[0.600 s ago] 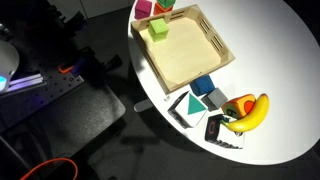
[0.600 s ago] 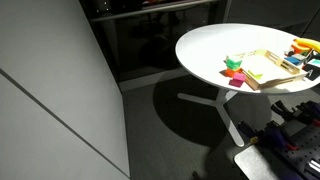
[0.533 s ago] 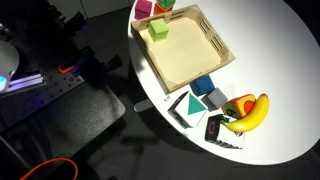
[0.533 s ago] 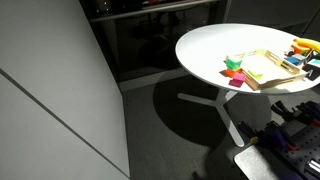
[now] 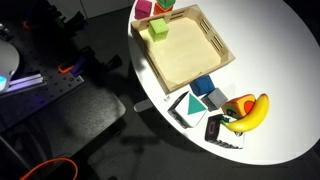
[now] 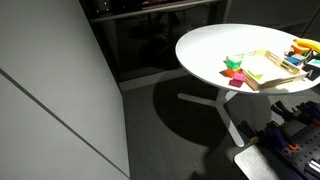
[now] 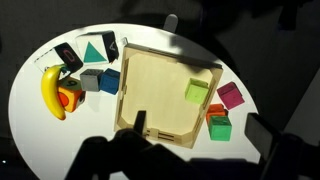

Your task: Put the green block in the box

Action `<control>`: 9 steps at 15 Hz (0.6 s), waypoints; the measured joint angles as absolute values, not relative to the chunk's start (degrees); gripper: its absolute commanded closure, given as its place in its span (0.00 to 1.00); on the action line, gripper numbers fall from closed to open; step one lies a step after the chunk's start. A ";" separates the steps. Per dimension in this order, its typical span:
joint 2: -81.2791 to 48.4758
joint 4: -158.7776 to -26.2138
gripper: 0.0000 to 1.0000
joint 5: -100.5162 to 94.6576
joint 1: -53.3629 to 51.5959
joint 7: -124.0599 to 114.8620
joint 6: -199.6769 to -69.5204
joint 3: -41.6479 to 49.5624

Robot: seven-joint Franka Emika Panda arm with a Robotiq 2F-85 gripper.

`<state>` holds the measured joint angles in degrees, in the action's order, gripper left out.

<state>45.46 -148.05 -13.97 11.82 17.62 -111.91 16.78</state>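
I see my jaws only in the wrist view. They are two dark shapes at the bottom of the picture, one on each side. They look spread apart with nothing held between them, but it is so dark there that I cannot see their tips well. The round white desk is below them. The box sits in the middle of it, and a big shadow covers its far rim. The green block is not in the box. It sits on top of a small orange-red thing, just outside the box wall. The pink block is right next to them, also outside the box. In an exterior view the green block is cut off by the top edge, so I see only part of it. In the far exterior view it is just a tiny green dot next to the box. Inside the box, near one corner, is a paler yellow-green cube. On the other side of the box are a blue block and a grey block, side by side. A banana lies past them with something orange tucked against it. A card with a green triangle lies near some dark cards that are too small for me to read.
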 measured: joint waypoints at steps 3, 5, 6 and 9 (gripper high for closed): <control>42.50 -147.18 0.00 -12.50 11.09 17.63 -112.31 17.27; 40.02 -146.15 0.00 -10.87 10.11 17.67 -113.49 17.82; 38.64 -145.47 0.00 -9.88 9.54 17.77 -114.19 18.07; 34.07 -143.03 0.00 -6.51 7.85 18.49 -116.17 18.59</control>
